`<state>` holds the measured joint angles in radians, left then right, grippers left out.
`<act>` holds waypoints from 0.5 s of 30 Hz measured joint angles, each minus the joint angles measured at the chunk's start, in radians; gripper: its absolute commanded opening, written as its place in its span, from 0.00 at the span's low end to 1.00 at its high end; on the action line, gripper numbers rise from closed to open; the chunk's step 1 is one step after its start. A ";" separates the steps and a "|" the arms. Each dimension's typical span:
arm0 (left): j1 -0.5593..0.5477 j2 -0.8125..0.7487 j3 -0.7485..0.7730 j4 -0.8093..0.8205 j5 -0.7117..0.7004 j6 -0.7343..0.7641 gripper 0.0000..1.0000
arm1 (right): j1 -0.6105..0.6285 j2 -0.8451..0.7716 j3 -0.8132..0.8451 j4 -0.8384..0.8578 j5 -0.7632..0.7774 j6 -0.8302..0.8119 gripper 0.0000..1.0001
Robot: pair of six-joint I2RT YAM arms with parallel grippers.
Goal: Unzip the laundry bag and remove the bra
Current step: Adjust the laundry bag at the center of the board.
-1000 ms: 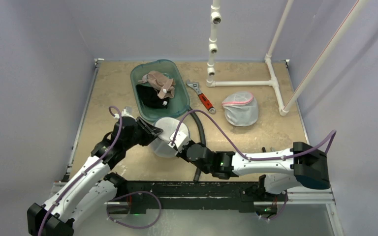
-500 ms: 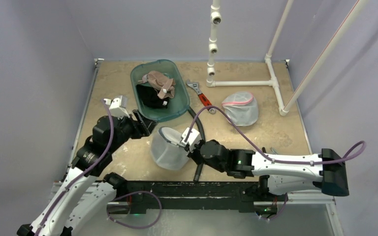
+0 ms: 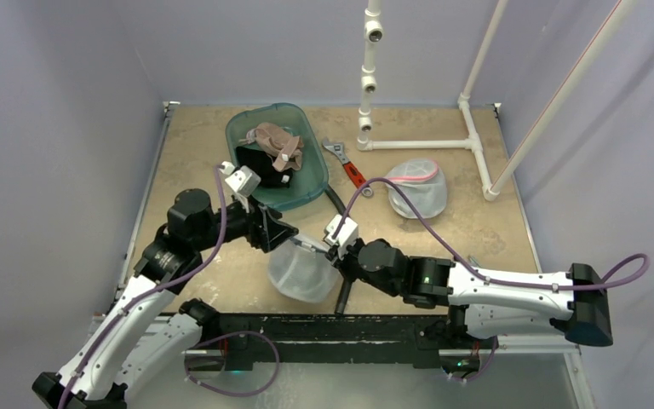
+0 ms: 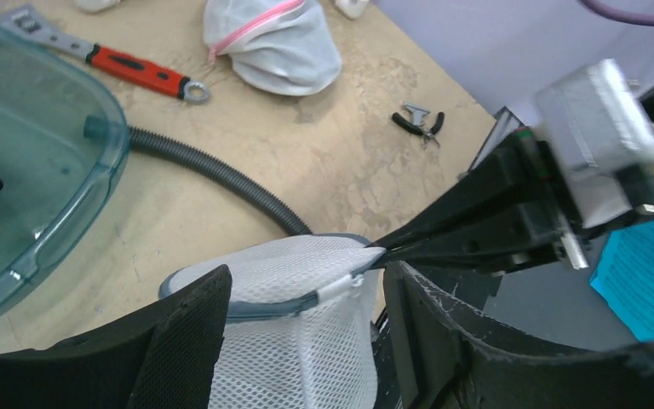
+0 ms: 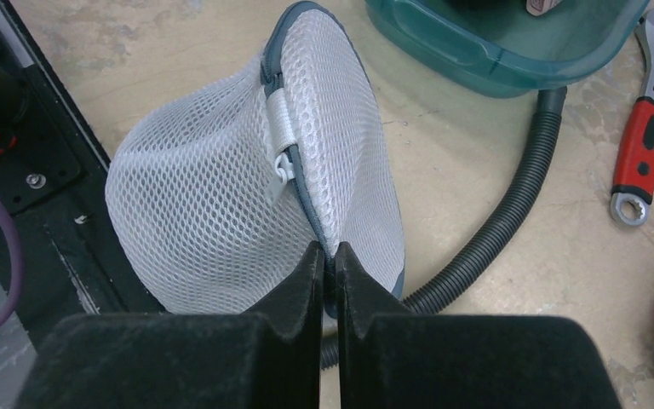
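The white mesh laundry bag with grey zip trim is being pinched at its rim by the clamped right jaws. Its zip edge is running lengthwise from them toward the left jaws, which are standing apart clear of it.

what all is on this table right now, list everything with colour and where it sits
mesh bag: 1, white with grey trim, near edge, middle
second mesh bag: 1, white with pink trim, far right, by the pipe frame
tub: 1, teal, far left of centre
clothes: 2, one beige, one black, inside the tub
wrench: 1, red handle, right of the tub
hose: 1, black, ribbed, from the tub toward the near edge
pliers: 1, dark, right side
pipe frame: 1, white, back right
table: 1, tan
left claw: 1, black, open, near the mesh bag's rim
right claw: 1, black, shut on the mesh bag's edge
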<state>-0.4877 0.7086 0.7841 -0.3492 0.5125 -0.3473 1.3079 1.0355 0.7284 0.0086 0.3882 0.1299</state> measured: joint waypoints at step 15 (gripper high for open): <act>0.000 0.131 0.060 -0.080 -0.100 -0.069 0.64 | 0.009 0.029 -0.057 0.132 0.071 -0.049 0.00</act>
<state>-0.4877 0.8394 0.8440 -0.4290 0.4126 -0.4160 1.3167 1.0649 0.6716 0.1402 0.4591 0.0807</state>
